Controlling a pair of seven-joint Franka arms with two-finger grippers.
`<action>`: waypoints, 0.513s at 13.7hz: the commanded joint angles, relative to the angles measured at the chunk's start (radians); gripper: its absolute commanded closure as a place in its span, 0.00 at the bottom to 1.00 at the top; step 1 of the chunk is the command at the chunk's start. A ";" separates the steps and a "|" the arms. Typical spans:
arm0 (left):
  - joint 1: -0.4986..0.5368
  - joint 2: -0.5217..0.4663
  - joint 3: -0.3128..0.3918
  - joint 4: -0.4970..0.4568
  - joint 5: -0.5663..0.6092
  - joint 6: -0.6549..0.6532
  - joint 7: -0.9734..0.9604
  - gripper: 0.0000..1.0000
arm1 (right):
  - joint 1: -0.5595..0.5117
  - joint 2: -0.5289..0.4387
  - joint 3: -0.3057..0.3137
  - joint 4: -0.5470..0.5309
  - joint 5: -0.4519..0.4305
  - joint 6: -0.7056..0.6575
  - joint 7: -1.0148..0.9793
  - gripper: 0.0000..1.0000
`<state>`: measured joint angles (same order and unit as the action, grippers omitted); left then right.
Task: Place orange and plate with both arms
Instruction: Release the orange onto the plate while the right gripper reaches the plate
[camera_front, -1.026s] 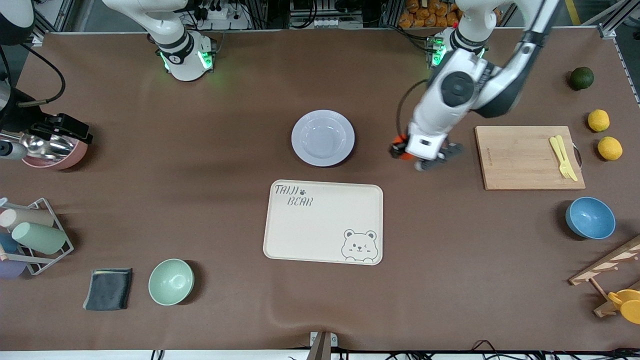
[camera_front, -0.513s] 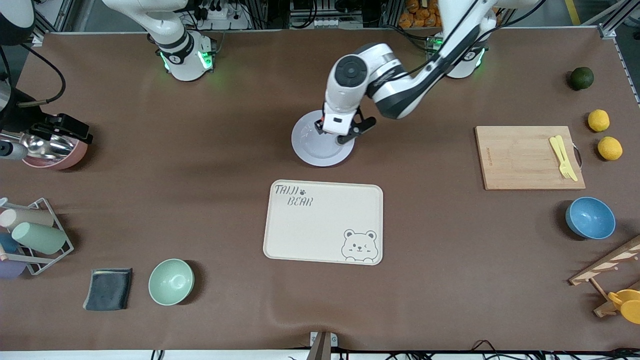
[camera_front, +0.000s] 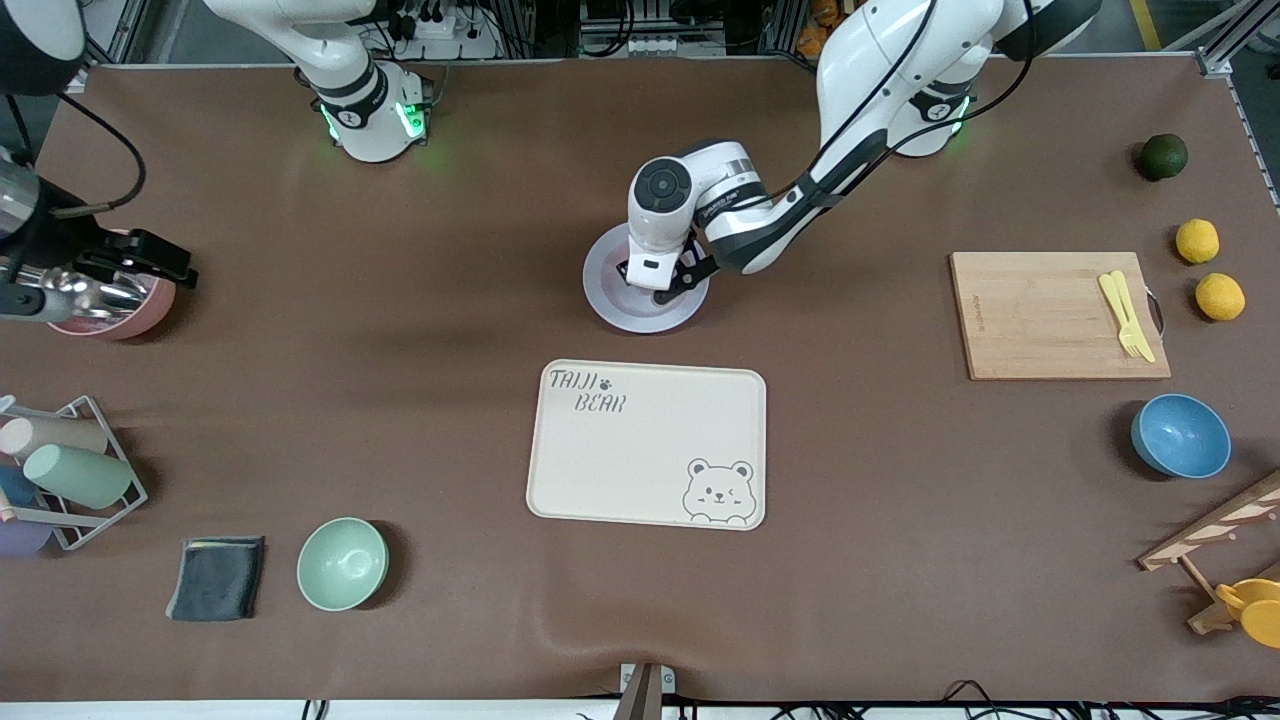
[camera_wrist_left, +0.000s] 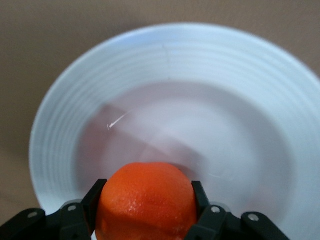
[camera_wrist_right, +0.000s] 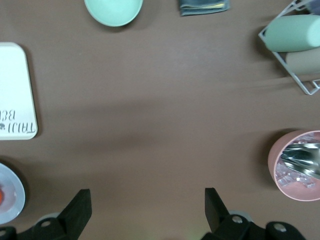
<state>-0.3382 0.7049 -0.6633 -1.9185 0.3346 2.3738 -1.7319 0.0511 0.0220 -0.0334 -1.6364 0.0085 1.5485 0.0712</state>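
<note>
The pale lavender plate (camera_front: 606, 304) lies on the brown table, farther from the front camera than the bear tray. My left gripper (camera_front: 656, 284) hangs low over the plate's hollow, shut on the orange (camera_wrist_left: 146, 199), with a black finger pressed on each side of it. In the left wrist view the plate's ribbed rim (camera_wrist_left: 165, 45) fills the picture under the fruit. In the front view the left hand hides the orange; only a reddish tint shows on the plate. My right gripper (camera_wrist_right: 147, 210) waits open with nothing in it, high over the right arm's end of the table, near the pink bowl (camera_front: 118, 312).
A cream bear tray (camera_front: 646, 443) lies nearer the camera than the plate. A cutting board (camera_front: 1050, 315) with yellow cutlery, two lemons (camera_front: 1197, 241), a dark green fruit (camera_front: 1163, 156) and a blue bowl (camera_front: 1180, 436) sit toward the left arm's end. A green bowl (camera_front: 342, 563), folded cloth (camera_front: 216, 578) and cup rack (camera_front: 70, 470) sit toward the right arm's end.
The left arm carried the orange from the spot between plate and cutting board to over the plate, then sank lower toward it. The right arm shifted only slightly.
</note>
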 joint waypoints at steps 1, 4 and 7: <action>-0.062 -0.001 0.042 0.022 0.037 0.007 -0.035 0.00 | 0.076 0.054 -0.007 0.010 -0.013 -0.008 0.025 0.00; -0.021 -0.094 0.041 0.022 0.034 -0.025 -0.032 0.00 | 0.171 0.151 -0.007 0.012 -0.007 -0.007 0.025 0.00; 0.053 -0.272 0.025 0.023 0.018 -0.143 -0.023 0.00 | 0.198 0.231 -0.005 0.013 0.007 0.002 -0.008 0.00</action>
<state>-0.3273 0.5969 -0.6299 -1.8628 0.3380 2.3179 -1.7335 0.2440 0.2025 -0.0295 -1.6450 0.0098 1.5538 0.0795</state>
